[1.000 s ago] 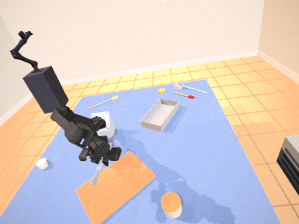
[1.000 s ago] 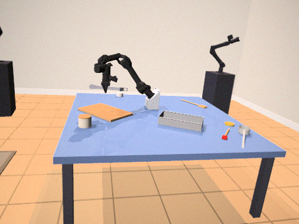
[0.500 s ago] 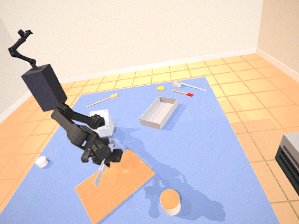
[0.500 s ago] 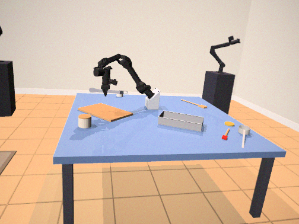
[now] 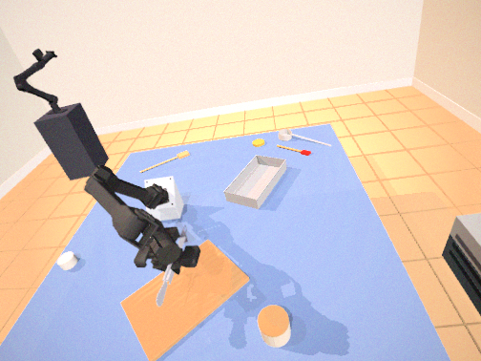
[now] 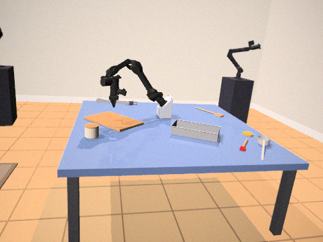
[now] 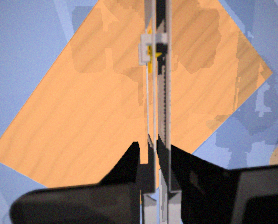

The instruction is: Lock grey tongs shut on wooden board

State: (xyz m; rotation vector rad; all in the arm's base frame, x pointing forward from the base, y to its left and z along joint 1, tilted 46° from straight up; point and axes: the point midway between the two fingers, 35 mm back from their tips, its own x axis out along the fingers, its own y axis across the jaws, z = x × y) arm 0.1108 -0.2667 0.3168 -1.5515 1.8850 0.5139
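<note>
While open air separates them from the board's edges (image 5: pixel 224 305) (image 6: pixel 131 126) (image 7: pixel 37 92), the pincer (image 5: pixel 176 270) (image 6: pixel 113 106) (image 7: pixel 147 145) clamps the tongs (image 5: pixel 164 287) (image 6: pixel 102 101) (image 7: pixel 168 110).

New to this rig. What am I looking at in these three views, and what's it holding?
One black six-joint arm on a white base, ending in a two-finger gripper. The top view looks down at a slant on the blue table; the exterior view looks across it from one side; the wrist view looks past the fingers.

The gripper is shut on the grey tongs, holding them in the air, roughly level, with the wooden board below in the wrist view.

Also on the table: an empty grey roasting tin, a cork-coloured-topped canister, a yellow disc and a long-handled pan.
</note>
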